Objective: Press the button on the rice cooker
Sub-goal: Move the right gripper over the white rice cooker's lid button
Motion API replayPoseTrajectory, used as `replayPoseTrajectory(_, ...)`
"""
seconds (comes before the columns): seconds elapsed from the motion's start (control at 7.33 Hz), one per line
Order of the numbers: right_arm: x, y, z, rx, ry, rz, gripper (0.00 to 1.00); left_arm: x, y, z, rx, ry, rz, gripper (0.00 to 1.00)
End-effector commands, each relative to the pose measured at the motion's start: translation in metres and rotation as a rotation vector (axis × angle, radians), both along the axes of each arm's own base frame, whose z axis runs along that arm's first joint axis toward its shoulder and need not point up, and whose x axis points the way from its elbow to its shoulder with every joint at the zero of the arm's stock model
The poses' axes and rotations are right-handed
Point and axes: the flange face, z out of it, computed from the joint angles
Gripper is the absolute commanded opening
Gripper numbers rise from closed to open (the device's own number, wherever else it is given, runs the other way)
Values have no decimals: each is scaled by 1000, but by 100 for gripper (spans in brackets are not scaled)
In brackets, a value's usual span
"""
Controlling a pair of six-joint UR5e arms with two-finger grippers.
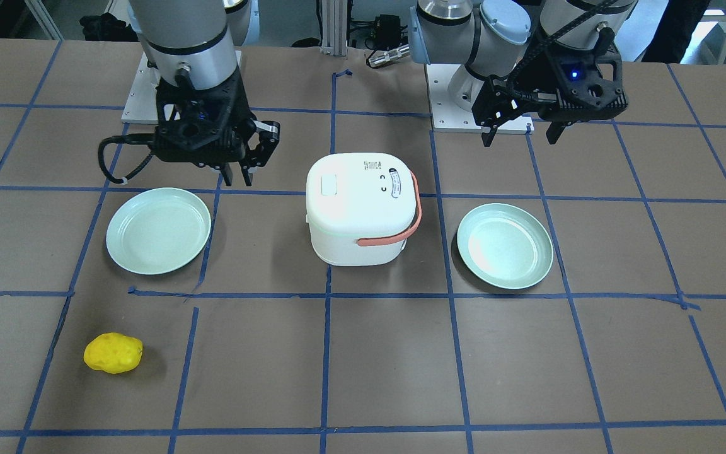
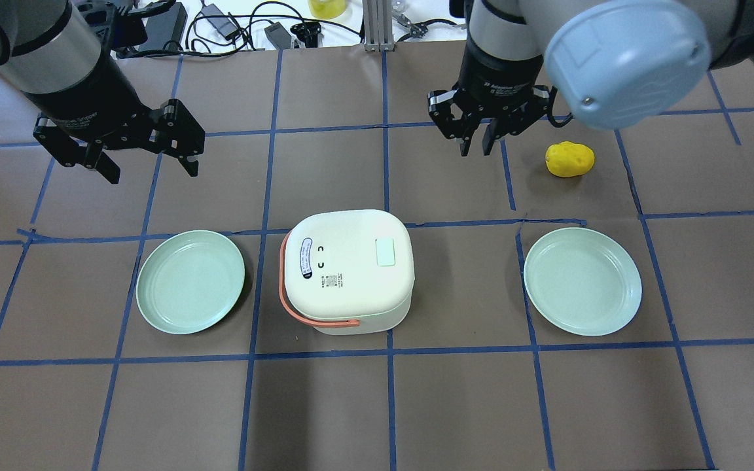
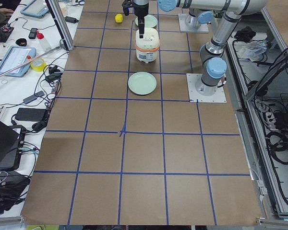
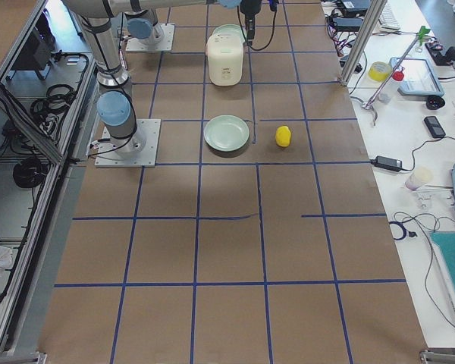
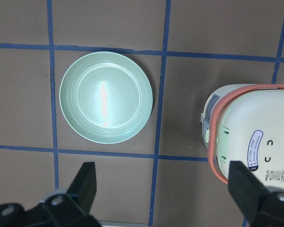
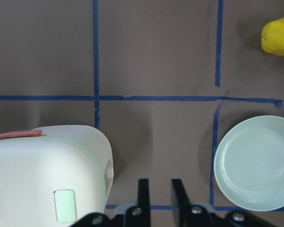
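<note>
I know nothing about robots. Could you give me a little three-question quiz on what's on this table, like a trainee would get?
1. Fill in: one gripper's fingers are spread wide. It is the robot's ___ one.
2. True or false: the white rice cooker with a salmon handle stands between two pale green round plates.
3. Multiple choice: the lumpy yellow toy fruit lies (A) in a plate, (B) on the brown table, (C) on the cooker's lid.

Key: 1. the left gripper; 2. true; 3. B.
</note>
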Motion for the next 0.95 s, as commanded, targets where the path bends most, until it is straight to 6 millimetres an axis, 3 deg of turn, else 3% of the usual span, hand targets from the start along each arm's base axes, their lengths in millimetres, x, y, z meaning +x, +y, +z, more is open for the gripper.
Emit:
replayPoseTrajectory(0.0, 42, 28, -39, 26, 17, -25, 11, 0, 0, 0, 0, 0, 0, 100)
replayPoseTrajectory(0.27, 65, 44, -69, 39, 15, -29, 7, 0, 0, 0, 0, 0, 1, 100)
replayPoseTrajectory(0.55, 96, 56, -85, 40, 14, -25, 7, 0, 0, 0, 0, 0, 1, 100)
replayPoseTrajectory(0.82, 104, 50, -97, 24, 3, -50, 7, 0, 0, 0, 0, 0, 0, 100)
